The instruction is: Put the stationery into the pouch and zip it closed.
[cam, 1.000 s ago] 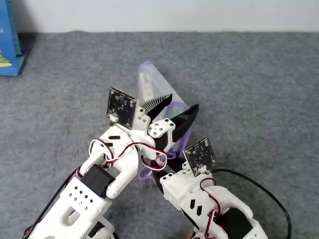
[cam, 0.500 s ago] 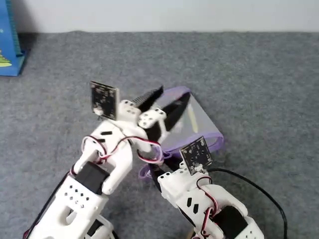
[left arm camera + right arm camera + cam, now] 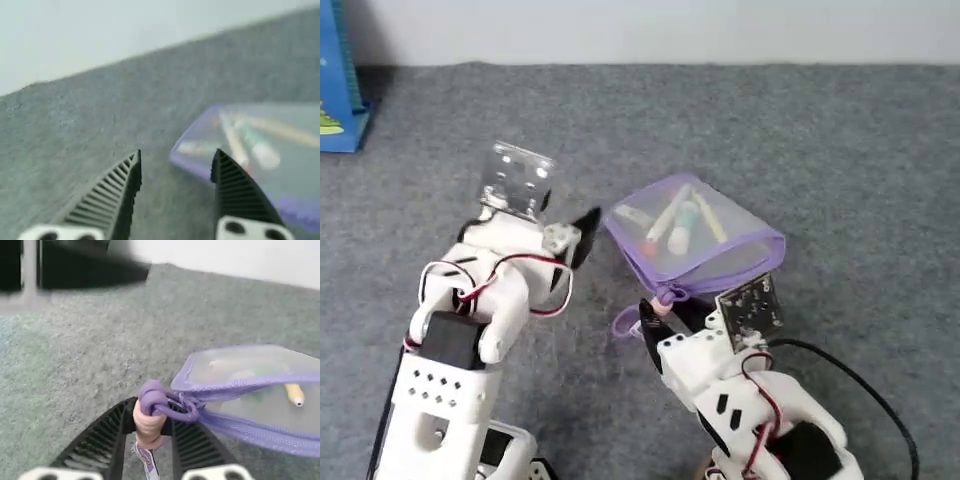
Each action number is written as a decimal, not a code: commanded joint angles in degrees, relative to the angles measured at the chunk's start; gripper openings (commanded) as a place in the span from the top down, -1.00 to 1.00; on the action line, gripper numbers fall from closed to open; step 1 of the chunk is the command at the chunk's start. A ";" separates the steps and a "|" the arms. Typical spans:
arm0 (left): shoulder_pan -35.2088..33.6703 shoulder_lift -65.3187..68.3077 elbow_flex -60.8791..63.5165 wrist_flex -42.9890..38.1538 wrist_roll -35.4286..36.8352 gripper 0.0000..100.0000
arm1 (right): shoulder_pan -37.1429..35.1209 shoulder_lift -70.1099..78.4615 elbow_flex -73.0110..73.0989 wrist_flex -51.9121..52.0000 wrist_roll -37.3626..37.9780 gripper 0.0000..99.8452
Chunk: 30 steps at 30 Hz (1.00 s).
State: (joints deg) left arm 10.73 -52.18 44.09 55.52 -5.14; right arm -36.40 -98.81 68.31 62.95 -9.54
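Right wrist view: fingers (image 3: 107, 435) of the right gripper (image 3: 149, 412) drawn narrow, pinching the pink zip pull (image 3: 148, 425), with a knotted purple cord (image 3: 159, 402) bunched just above it. Joined straight to the near corner of the pouch (image 3: 250, 385), the purple zip (image 3: 250, 432) running off along that edge. Left wrist view: fingers (image 3: 117, 197) of the left gripper (image 3: 177, 157) spread wide, gripping nothing, tips just beside the pouch's other corner. One pouch (image 3: 720, 262), tilted, its near corner held up off the grey tabletop (image 3: 840, 140) between the two arms, clear-walled with purple binding. Four pieces of stationery (image 3: 682, 228) seen through the wall: a pale one, an orange-tipped one, a white-and-green marker, a yellow pencil, side by side toward the far end. Two grippers, one at each near corner. Beyond the pouch, grey tabletop running up to the white wall (image 3: 650, 30); one blue box (image 3: 335, 90) at the far left edge, well apart from the pouch.
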 commanded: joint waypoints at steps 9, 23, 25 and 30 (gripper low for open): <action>3.25 -14.77 8.84 5.54 -15.12 0.48 | 0.13 -0.75 -10.46 2.24 3.78 0.99; 7.56 -49.58 30.20 4.84 -11.96 0.34 | -4.44 -0.75 -17.49 10.51 5.80 0.99; 7.56 -49.58 31.96 3.34 -11.96 0.34 | -7.96 -0.75 -18.55 13.58 6.42 0.99; 9.32 -49.93 34.24 2.90 -11.96 0.34 | -12.26 -0.13 -20.31 19.03 6.68 0.99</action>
State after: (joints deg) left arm 18.55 -101.49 78.46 60.09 -17.71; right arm -46.68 -99.43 51.96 80.00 -3.65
